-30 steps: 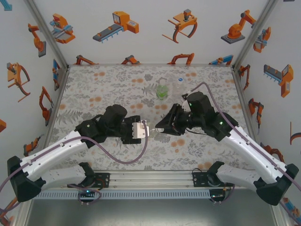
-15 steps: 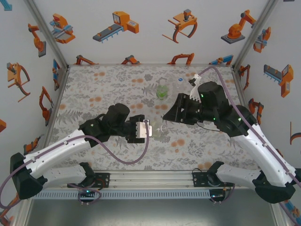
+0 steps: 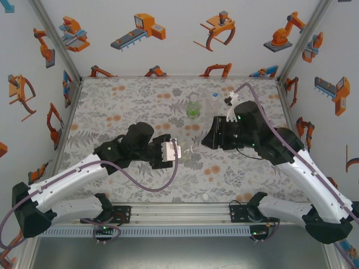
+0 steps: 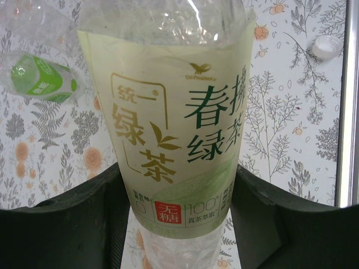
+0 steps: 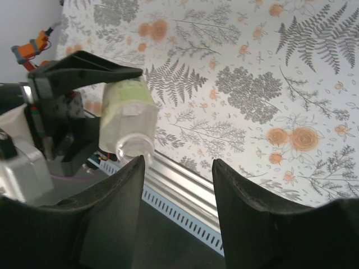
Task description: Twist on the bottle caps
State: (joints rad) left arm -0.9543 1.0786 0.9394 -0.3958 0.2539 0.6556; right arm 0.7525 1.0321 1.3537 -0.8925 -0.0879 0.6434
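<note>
My left gripper is shut on the clear bottle with the pale yellow label, held well above the table's middle. Seen from the right wrist, that bottle has a bare, uncapped mouth. My right gripper hangs open just right of the mouth, with nothing between its fingers. A white cap lies on the table near the front edge. The green-label bottle and the unlabelled bottle stand farther back.
The flowered table top ends in a metal rail at the front, seen below the open right fingers. Walls with robot pictures close in the back and sides.
My right gripper has pulled back from the bottle's mouth, up and to the right. A white cap now lies by the front edge. The left gripper has edged right with the bottle.
</note>
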